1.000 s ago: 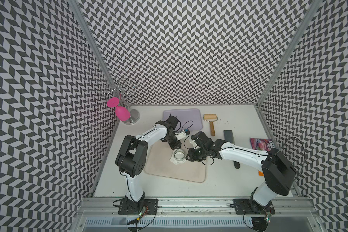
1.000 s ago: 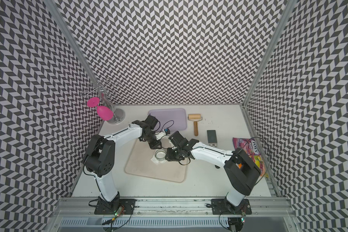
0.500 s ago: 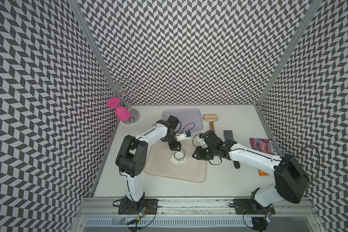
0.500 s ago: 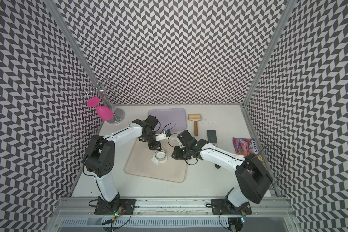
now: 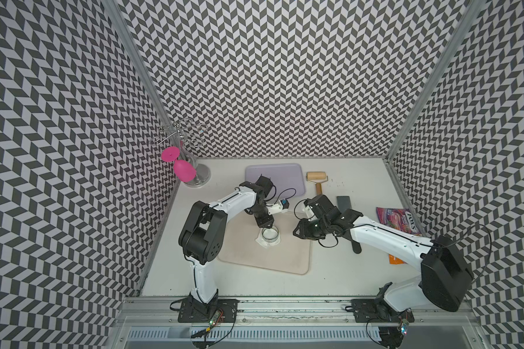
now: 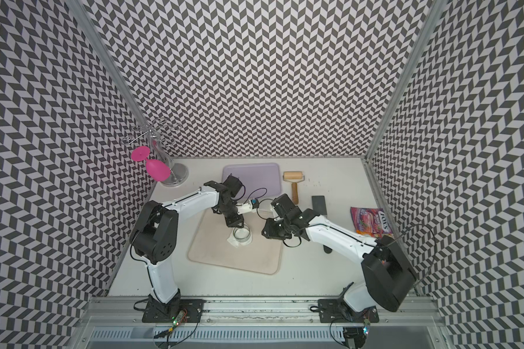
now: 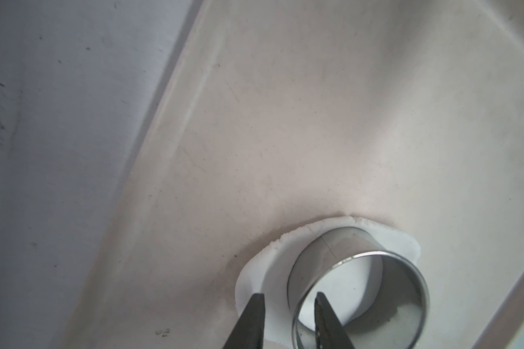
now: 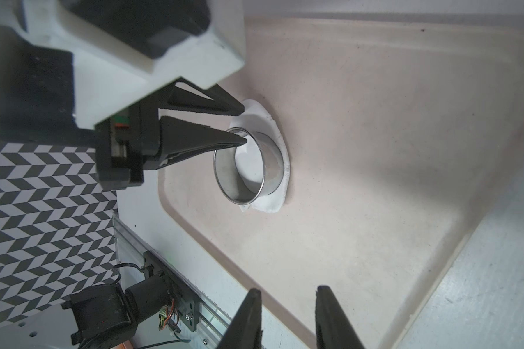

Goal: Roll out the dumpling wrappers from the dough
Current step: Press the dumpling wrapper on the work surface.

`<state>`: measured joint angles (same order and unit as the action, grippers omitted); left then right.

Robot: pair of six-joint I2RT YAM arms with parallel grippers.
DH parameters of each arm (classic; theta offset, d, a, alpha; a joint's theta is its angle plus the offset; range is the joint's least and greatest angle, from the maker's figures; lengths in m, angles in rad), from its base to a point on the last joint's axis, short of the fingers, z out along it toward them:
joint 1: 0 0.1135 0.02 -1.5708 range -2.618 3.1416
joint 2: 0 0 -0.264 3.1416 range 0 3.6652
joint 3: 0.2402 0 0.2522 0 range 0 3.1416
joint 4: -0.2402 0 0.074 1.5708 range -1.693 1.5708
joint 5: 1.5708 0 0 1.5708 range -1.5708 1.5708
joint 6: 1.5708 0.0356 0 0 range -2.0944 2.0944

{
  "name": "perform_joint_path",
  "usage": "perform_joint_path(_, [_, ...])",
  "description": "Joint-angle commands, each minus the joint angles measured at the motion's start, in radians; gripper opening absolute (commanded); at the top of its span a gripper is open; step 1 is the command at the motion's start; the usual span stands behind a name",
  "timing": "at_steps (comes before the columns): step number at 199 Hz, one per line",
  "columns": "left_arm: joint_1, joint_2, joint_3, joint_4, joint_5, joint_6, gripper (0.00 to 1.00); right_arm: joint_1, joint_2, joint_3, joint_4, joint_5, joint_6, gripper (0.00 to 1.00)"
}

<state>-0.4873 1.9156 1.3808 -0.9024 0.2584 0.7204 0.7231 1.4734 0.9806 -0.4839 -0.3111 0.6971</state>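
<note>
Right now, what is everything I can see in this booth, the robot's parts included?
beige tray: one, beige, middle of the table
dough: one thin sheet, white, on the beige tray
metal ring cutter: one, silver, standing on the dough
lilac tray: one, lilac, back of the table
wooden roller: one, light wood, beside the lilac tray
dark flat tool: one, dark grey, near the roller
sweet bag: one, red and purple, right side
orange packet: one, orange, partly under the right arm
wine glass: one, pink, hanging from the rack
metal rack: one, silver, back left corner
left end effector: black, fingers apart astride the ring's wall
right end effector: black, open, empty
</note>
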Motion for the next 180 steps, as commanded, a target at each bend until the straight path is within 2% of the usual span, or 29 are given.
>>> perform_joint_path(1, [-0.005, 0.011, 0.005, 0.009, -0.011, 0.007, 0.30, -0.005, -0.027, -0.008, 0.010, -0.002, -0.016, 0.33])
perform_joint_path(131, [0.000, -0.004, -0.050, 0.077, -0.051, -0.051, 0.20, -0.005, -0.018, 0.015, 0.001, -0.009, -0.030, 0.33])
perform_joint_path(180, [0.006, -0.024, -0.054, 0.089, -0.080, -0.133, 0.20, -0.005, -0.005, 0.016, 0.016, -0.021, -0.025, 0.33])
